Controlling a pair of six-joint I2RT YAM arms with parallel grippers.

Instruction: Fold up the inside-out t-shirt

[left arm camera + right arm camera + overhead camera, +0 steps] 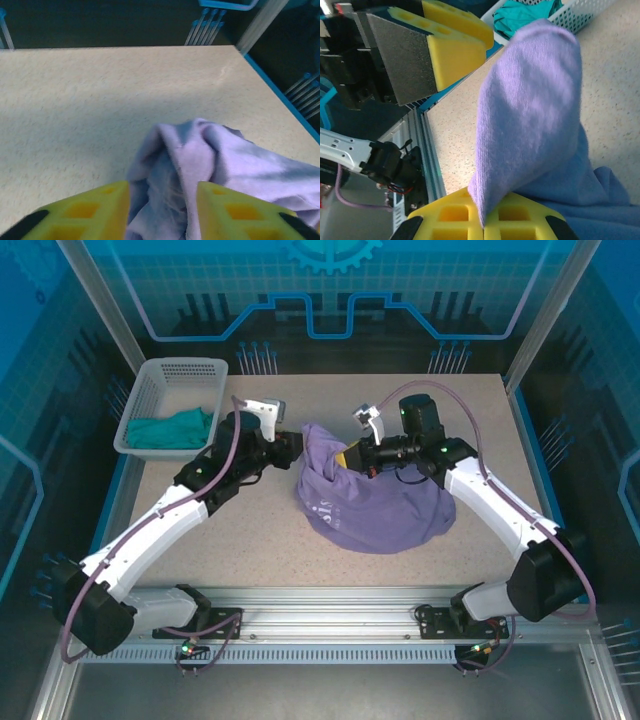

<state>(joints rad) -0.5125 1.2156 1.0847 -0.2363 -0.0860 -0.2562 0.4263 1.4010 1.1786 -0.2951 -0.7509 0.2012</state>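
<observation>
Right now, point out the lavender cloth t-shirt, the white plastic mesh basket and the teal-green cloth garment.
lavender cloth t-shirt [385,515], top external view, middle of the crumpled heap.
white plastic mesh basket [190,380], top external view, far mesh wall.
teal-green cloth garment [178,430], top external view, middle of the bundle.

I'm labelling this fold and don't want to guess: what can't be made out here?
- Top view: the print on the t-shirt is too small and crumpled to read.
- Top view: raised cloth covers the tips of the right pincer.
- Left wrist view: the frame edge crops the left pincer; contact with the cloth is unclear.
- Top view: the teal garment lies bunched in the basket; its type is unclear.
</observation>
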